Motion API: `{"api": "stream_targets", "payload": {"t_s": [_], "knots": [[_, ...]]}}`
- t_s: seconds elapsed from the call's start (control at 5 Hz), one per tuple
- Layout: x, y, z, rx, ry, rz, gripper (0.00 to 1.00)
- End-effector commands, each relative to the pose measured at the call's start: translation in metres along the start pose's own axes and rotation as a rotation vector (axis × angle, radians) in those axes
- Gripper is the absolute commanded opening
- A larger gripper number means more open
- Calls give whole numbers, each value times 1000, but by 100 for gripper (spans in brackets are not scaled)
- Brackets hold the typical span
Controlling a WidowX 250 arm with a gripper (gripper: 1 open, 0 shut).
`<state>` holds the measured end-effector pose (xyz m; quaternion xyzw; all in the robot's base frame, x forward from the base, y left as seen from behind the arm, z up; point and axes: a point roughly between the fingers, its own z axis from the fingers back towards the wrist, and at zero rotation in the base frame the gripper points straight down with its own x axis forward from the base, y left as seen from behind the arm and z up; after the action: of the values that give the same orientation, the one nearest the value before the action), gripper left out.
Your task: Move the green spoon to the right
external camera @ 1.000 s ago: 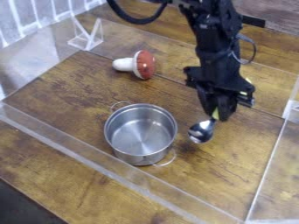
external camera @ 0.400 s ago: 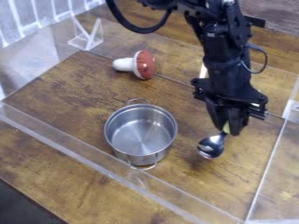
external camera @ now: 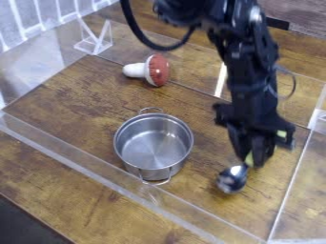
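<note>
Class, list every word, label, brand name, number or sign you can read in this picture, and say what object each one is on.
None: no readable text shows on the steel pot, the mushroom toy, the green spoon, the gripper, the wooden table or the clear walls.

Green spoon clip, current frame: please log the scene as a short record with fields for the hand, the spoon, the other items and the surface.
hand: shut on the green spoon, pointing steeply down, right of the pot
green spoon: held near upright, shiny bowl lowest, at or just above the table; contact cannot be told
pot: steel, empty, upright, left of the spoon and apart from it
mushroom toy: red and white, lying on its side behind the pot
surface: wooden table inside clear walls
</note>
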<state>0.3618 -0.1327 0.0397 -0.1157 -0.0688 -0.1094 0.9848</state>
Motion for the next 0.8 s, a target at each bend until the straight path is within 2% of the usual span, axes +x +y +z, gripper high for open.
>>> {"api": "stream_targets", "payload": {"t_s": [0.0,0.6], "knots": [[4,-13,7,-12,-24,-31,0],[-8,-19,-6,-27,70,-41,0]]}}
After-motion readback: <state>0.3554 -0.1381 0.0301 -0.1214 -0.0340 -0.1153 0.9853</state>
